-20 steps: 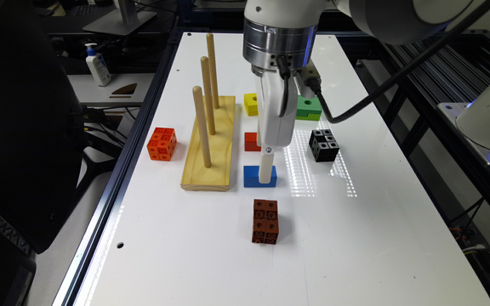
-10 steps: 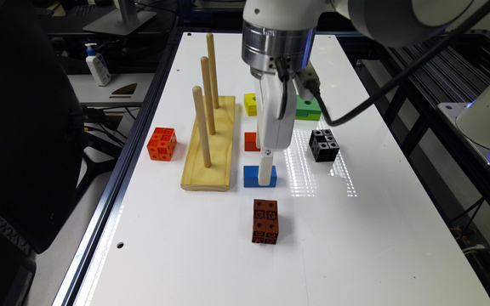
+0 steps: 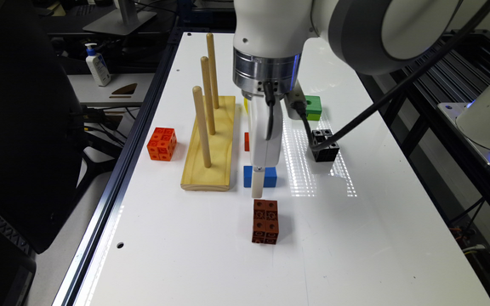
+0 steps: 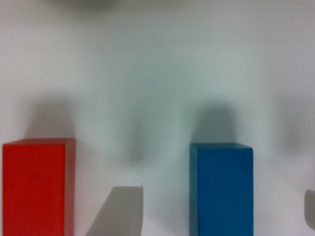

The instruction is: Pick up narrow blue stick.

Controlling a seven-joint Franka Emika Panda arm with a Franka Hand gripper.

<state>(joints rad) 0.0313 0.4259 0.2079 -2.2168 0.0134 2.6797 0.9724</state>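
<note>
Jaws are seen spread wide around the blue block [image 4: 221, 189], nothing gripped; the red block [image 4: 37, 187] is seen beside it on the table [image 3: 355, 238]

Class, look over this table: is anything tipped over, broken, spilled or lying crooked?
Nothing stands out. The blue block and red block lie flat and parallel, the three pegs on the wooden base stand upright, and the cubes sit squarely on the table.
</note>
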